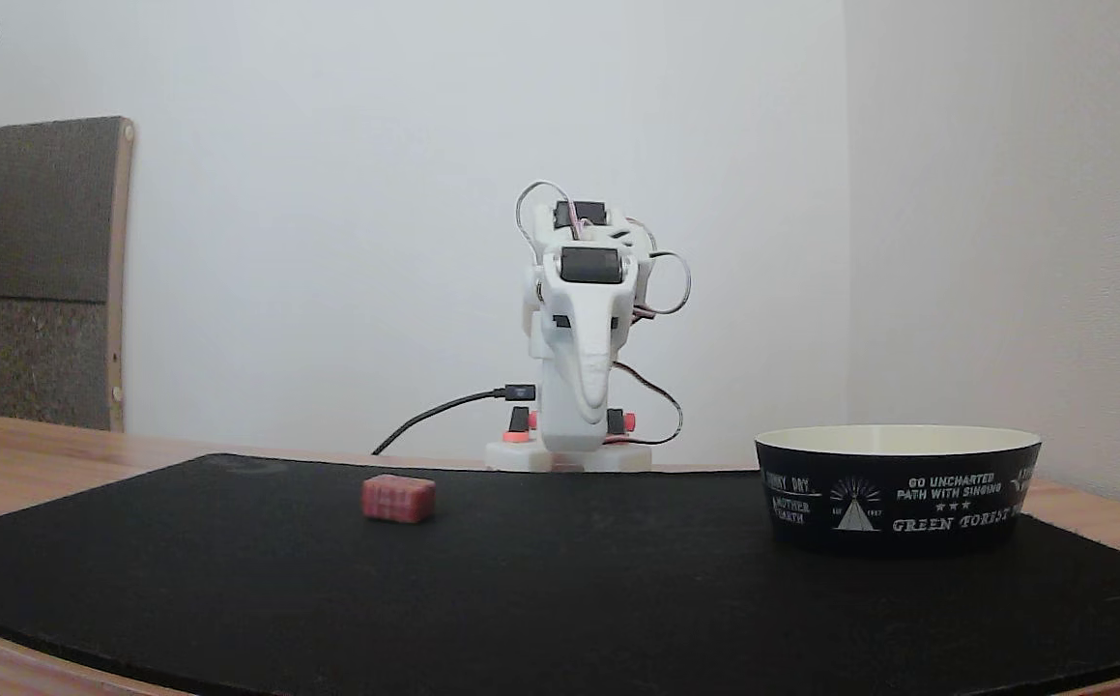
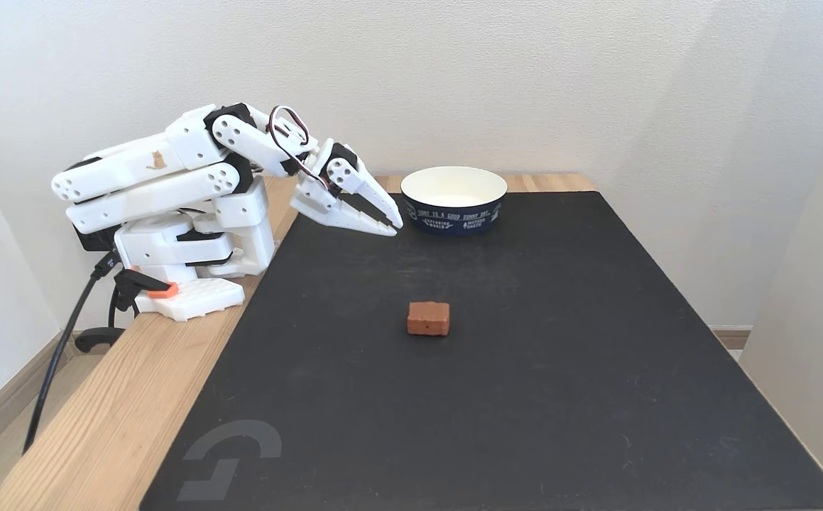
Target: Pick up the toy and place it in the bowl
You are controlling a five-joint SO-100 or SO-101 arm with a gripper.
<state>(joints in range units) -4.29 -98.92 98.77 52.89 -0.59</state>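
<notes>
Clearly, the toy (image 2: 428, 318) is seen lying on the mat, well forward of and below the claw (image 2: 391, 226). Its long axis is set crosswise to the reach, and the claw is held pressed together, empty.

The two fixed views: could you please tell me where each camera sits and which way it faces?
A fixed view: low at the black mat's edge, facing the white arm head-on.
Another fixed view: raised, looking down along the mat, arm side-on at left, gripper with jaws nearly together.
Both show the small reddish-pink block and the round black bowl with cream inside.
</notes>
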